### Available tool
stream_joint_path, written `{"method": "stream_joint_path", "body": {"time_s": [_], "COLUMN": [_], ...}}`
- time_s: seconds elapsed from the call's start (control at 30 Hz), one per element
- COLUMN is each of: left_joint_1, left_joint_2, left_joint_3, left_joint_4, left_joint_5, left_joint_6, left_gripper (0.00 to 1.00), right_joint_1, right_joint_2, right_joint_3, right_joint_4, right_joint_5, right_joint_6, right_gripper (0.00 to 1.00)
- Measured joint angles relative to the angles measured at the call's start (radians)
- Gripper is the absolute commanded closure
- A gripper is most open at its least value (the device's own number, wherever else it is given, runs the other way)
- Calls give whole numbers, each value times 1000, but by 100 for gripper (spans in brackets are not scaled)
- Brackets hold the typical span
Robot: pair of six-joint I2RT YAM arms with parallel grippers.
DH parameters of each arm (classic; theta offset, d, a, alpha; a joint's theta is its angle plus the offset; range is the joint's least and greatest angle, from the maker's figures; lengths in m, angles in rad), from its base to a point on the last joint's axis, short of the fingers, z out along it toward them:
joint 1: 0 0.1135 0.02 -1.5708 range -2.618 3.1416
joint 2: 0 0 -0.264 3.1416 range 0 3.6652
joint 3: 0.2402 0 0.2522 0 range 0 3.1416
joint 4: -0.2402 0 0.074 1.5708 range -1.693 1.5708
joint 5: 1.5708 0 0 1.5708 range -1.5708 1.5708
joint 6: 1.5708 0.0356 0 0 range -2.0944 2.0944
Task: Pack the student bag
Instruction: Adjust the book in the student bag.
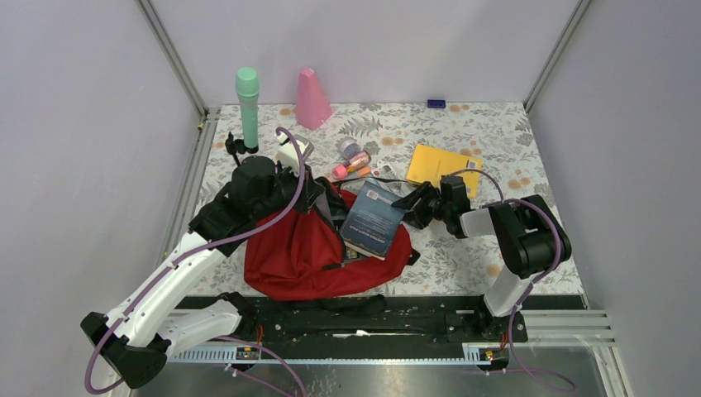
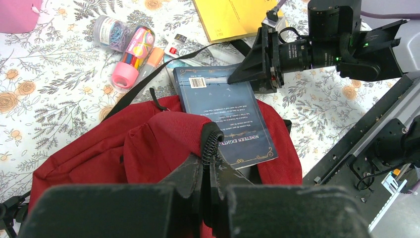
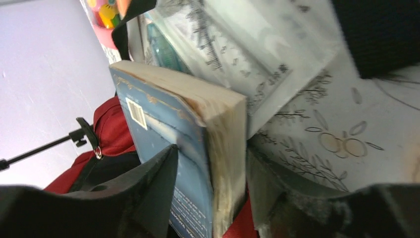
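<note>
Left fingers (image 2: 187, 179) on slumped red student bag (image 2: 94, 156), blue book (image 2: 224, 115) atop

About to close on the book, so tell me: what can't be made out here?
- Backpack opening: top view, covered by left arm and book.
- Right gripper contact with book: right wrist view, blurred.
- Far blue object: top view, too small.

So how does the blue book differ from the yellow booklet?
The blue book is thick and dark, propped on the student bag, between the right gripper's fingers. The yellow booklet is thin, bright, flat on the table, with no gripper on it. Both are rectangular.
</note>
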Motion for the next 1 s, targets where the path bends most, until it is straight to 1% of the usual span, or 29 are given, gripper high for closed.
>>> {"method": "stream_joint_path", "body": {"time_s": [0.17, 0.4, 0.53, 0.63, 0.77, 1.0], "left_joint_1": [1, 3, 4, 4, 4, 4], "left_joint_2": [0, 5, 8, 8, 8, 7], "left_joint_3": [0, 0, 0, 0, 0, 0], "left_joint_4": [0, 0, 0, 0, 2, 6], "left_joint_5": [0, 0, 0, 0, 2, 28], "left_joint_6": [0, 2, 6, 6, 6, 8], "left_gripper": [100, 100, 100, 100, 100, 100], "right_joint_1": [1, 4, 5, 5, 6, 30], "right_joint_2": [10, 10, -6, -47, -143, -314], "right_joint_3": [-26, -35, -35, -37, -48, -50], "right_joint_4": [36, 138, 159, 159, 159, 158], "right_joint_5": [19, 21, 23, 25, 30, -2], "right_joint_6": [28, 64, 64, 55, 20, -103], "right_gripper": [64, 100, 100, 100, 100, 100]}}
